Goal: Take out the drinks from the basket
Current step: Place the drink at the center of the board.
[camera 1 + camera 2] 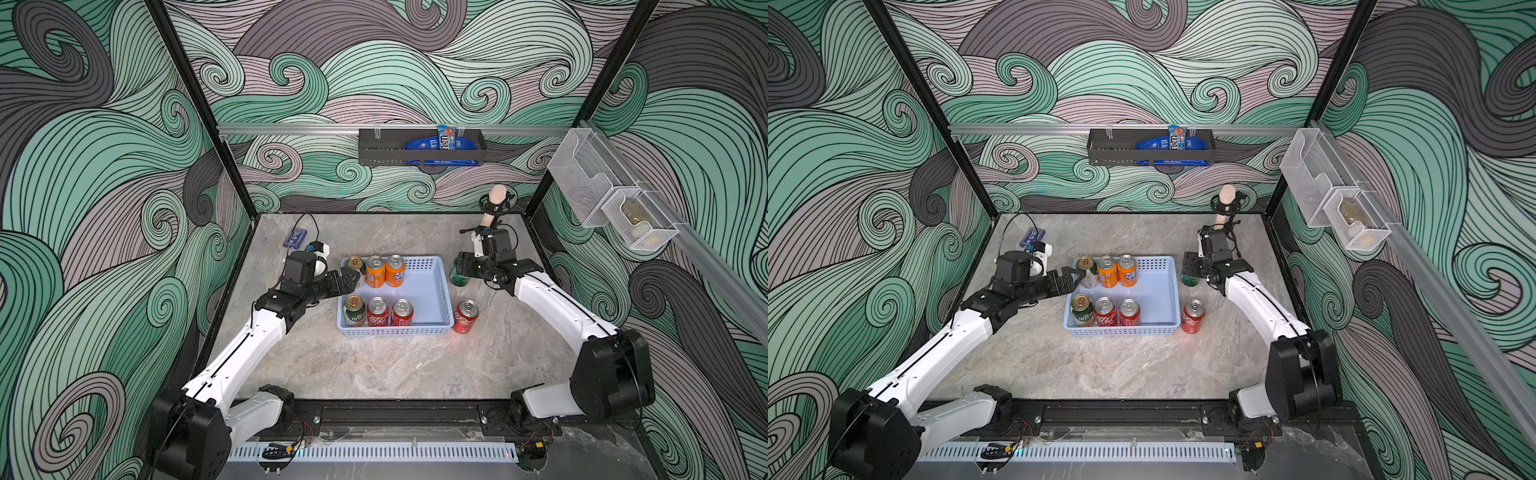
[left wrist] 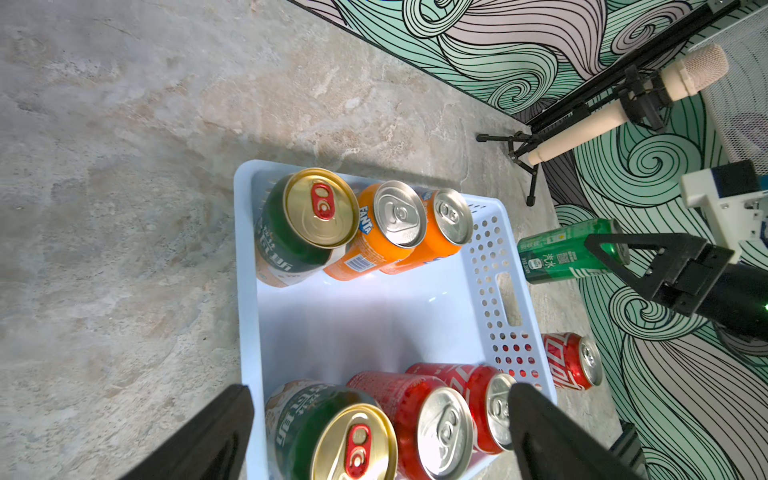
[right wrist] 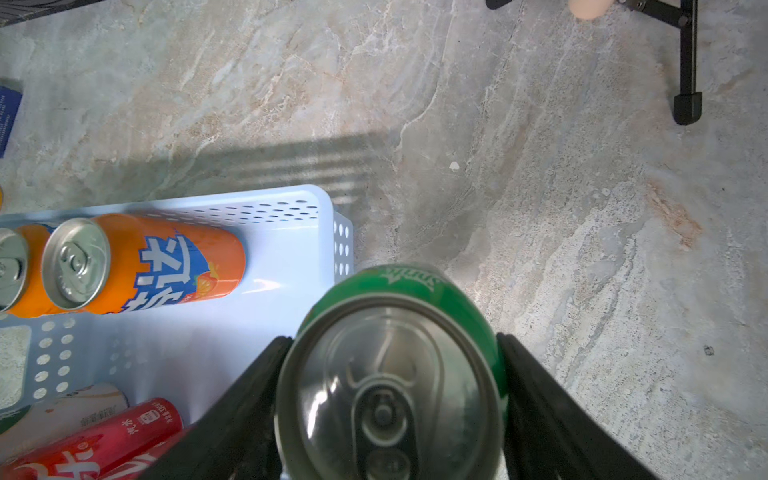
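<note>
Just outside the basket (image 1: 399, 331), at its far right end, the right gripper (image 3: 390, 336) has fingers clamped on the green can (image 3: 390, 374); if released above the surface, it may topple. The left gripper (image 1: 352, 277), fingers apart, hovers by a gold-top can (image 1: 354, 264) and could bump the orange cans (image 1: 375, 272) beside it. The right wrist view shows the clamp clearly; in both top views the gripper covers most of that can.
</note>
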